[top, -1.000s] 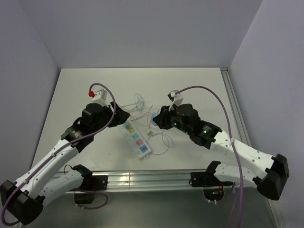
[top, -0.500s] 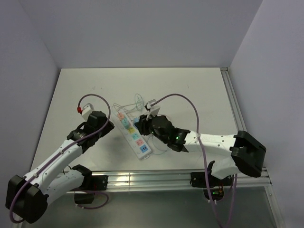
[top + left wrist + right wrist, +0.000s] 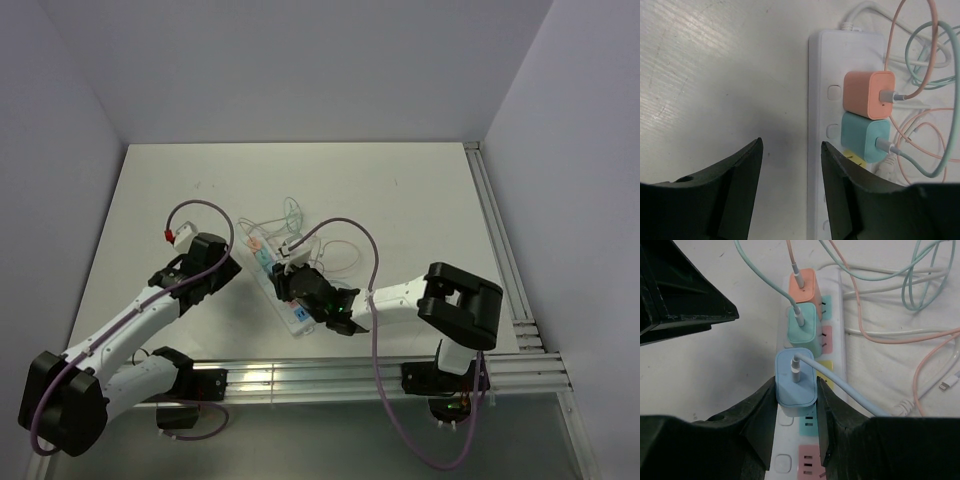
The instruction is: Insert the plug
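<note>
Evidently the insertion itself is in hand: the right tool (image 3: 796,396) is clenched on the blue plug (image 3: 795,375), holding it upright over the power strip (image 3: 834,347), next in the row after the teal plug (image 3: 802,325) and orange plug (image 3: 803,284). Whether its prongs are seated cannot be told. The left tool (image 3: 790,167) hangs released and empty at the strip's edge, above the tabletop (image 3: 715,75). Next, I judge, comes a straight downward press, then letting go.

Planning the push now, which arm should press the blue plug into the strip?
Right. The right gripper is shut on the blue plug over the power strip; the left gripper is open, empty, beside the strip.
</note>
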Action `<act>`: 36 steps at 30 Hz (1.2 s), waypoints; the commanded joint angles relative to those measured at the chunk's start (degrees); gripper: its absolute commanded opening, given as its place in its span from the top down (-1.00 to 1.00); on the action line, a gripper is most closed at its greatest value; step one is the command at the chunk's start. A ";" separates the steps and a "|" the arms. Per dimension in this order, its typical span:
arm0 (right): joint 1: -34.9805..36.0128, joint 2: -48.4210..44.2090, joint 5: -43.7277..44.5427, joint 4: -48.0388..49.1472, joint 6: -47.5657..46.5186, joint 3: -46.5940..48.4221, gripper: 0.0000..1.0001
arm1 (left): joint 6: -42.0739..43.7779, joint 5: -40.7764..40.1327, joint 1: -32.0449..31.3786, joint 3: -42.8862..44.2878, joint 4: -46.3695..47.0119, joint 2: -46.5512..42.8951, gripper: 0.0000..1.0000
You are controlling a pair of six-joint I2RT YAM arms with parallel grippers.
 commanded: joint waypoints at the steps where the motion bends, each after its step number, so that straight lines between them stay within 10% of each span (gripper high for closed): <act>1: 1.14 2.42 5.36 10.02 -1.89 1.34 1.00 | -1.22 1.77 0.40 -0.58 2.31 1.11 -0.11; 36: 1.40 11.48 10.03 20.50 -5.93 -0.86 1.00 | 0.37 4.68 1.01 -0.84 4.25 0.49 -0.04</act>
